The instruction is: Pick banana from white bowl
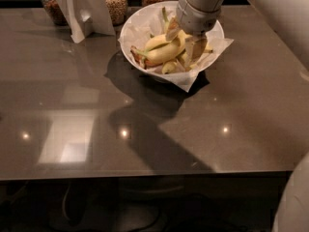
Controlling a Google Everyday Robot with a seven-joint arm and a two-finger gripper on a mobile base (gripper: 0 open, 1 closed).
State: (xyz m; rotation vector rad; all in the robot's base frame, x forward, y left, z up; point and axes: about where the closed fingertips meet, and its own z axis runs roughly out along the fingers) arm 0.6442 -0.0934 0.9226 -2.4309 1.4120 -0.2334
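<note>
The white bowl [140,25], lined with crumpled white paper, stands at the back middle of the dark table. It holds several bananas. The longest one, the banana [161,52], is pale yellow and lies across the bowl with its greenish stem end to the left. My gripper [185,39] reaches down into the bowl from above. Its fingers [172,30] stand on either side of the banana's right end. The arm hides the right part of the bowl's contents.
Three glass jars of grains [115,1] stand along the table's back edge. A white folded card holder [82,11] stands left of the bowl. The grey table [145,129] stretches toward me in front of the bowl.
</note>
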